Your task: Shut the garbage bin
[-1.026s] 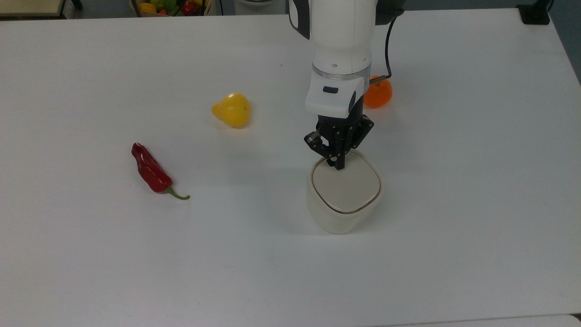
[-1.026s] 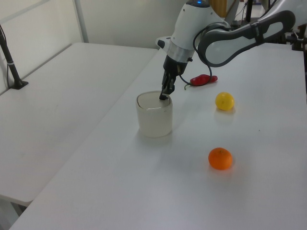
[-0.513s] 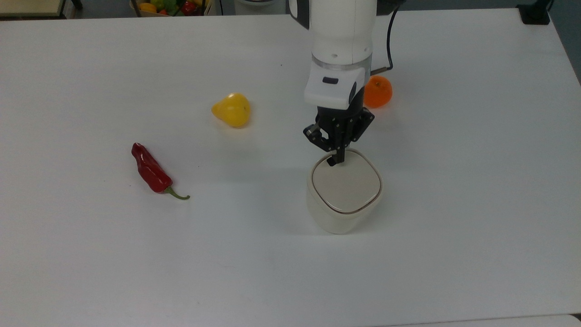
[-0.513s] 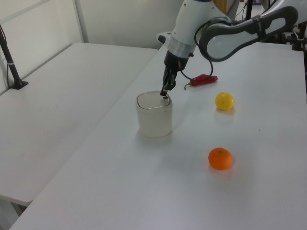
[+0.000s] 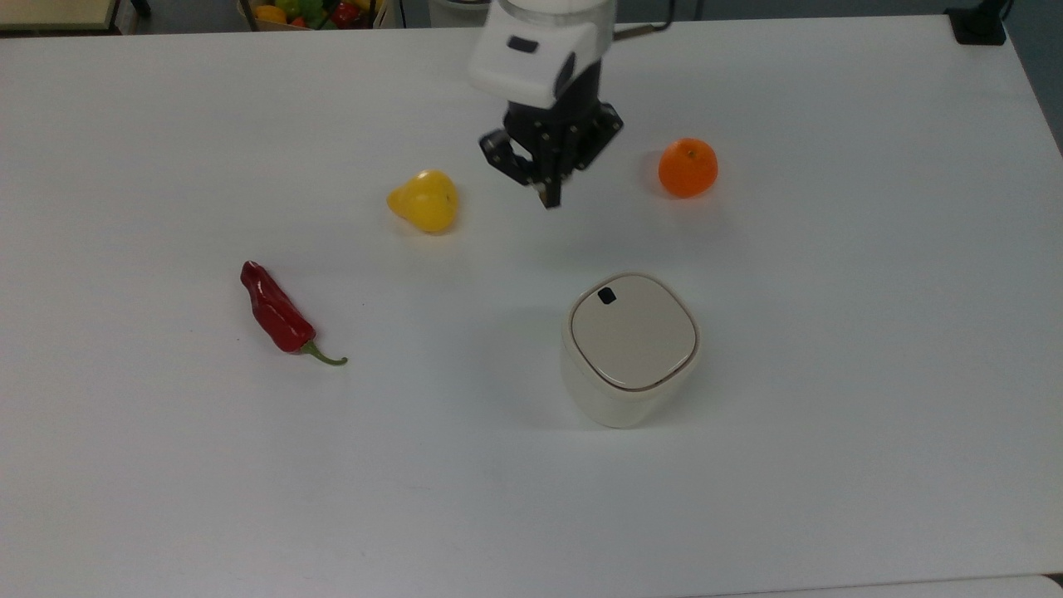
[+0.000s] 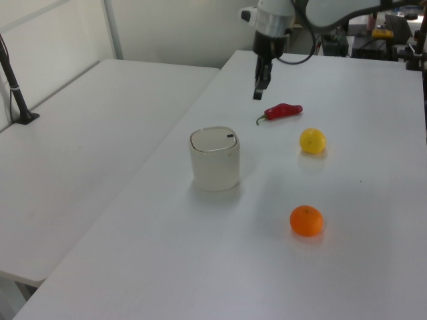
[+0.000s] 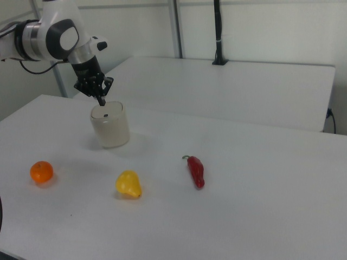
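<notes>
Pincer (image 5: 548, 198) first: we see it hanging in the upper middle of the top view, well above the tabletop (image 5: 830, 415) and apart from everything, between the yellow pear-shaped fruit (image 5: 425, 201) and the orange (image 5: 688, 167); its black fingers come together to a single tip, so we read them as closed on nothing; in the left view it sits at the upper centre (image 6: 257, 93), and in the right view at the upper left (image 7: 101, 99), above the bin.

We find the garbage bin (image 5: 629, 357) a little right of centre in the top view, standing upright on the tabletop; its flat beige lid (image 5: 634, 332) lies level inside the rim, with the small black button (image 5: 607, 296) at the lid's upper left corner; the left view shows the bin (image 6: 214, 159) at mid frame, lid down and flush; so we judge the closing already done.

As for handling, we take the bin to be light, hollow plastic, stiff in the wall but smooth and likely slippery, and easy to tip or slide if shoved from the side; we would not grip it at all; a push straight down on the lid, away from the button, is what it calls for, since pressing the button may well spring the lid again.

A red chilli pepper (image 5: 278, 314) lies well apart at the left of the top view.
</notes>
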Action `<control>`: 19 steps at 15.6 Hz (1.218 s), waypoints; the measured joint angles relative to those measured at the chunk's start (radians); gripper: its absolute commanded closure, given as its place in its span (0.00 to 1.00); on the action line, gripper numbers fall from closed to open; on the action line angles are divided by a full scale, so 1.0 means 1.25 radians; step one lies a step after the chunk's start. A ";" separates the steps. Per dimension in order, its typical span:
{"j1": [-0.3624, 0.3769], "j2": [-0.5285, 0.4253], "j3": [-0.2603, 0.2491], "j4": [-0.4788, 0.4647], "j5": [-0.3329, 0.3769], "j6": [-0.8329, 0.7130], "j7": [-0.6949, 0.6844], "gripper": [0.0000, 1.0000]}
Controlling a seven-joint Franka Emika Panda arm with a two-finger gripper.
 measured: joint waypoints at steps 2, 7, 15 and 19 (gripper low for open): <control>-0.024 -0.028 -0.001 0.000 0.000 -0.071 0.007 1.00; -0.084 -0.094 -0.006 -0.004 -0.017 -0.218 0.108 1.00; -0.148 -0.152 -0.007 -0.035 -0.025 -0.290 0.159 0.04; -0.149 -0.156 -0.007 -0.037 -0.043 -0.292 0.165 0.00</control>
